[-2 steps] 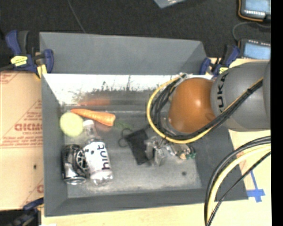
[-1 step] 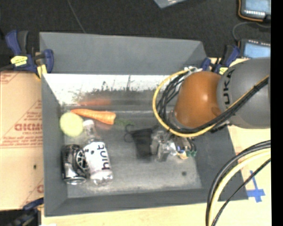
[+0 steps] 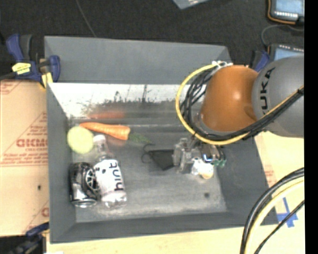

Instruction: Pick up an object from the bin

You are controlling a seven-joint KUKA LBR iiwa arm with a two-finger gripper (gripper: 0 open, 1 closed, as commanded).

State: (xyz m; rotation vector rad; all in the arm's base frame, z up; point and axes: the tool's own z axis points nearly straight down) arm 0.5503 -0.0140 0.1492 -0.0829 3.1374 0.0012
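Dark flooring and loose cables lie round a grey metal bin [image 3: 148,57], which the camera view takes in from above. From the right the arm [image 3: 286,94] reaches in, its wrist under an orange cover [image 3: 230,97] ringed by yellow and black cables [image 3: 183,107]. Below that cover the gripper [image 3: 192,157] sits low over the right half of the bin floor; whether it is released or clenched cannot be told. Just beside it on the left lies a black flat piece [image 3: 160,159] with a thin tail curling off to the left. At the gripper's lower right is a small white lump [image 3: 204,169] with a bit of green on it, close against the gripper. Well apart, at the left end of the bin, 4 things crowd together. An orange carrot [image 3: 105,130] lies along the foot of the back wall. A pale yellow-green ball [image 3: 80,140] sits at the carrot's left end. A clear bottle [image 3: 110,180] labelled "hint" lies below them, and a crushed dark can [image 3: 82,184] rests against the bottle's left side.
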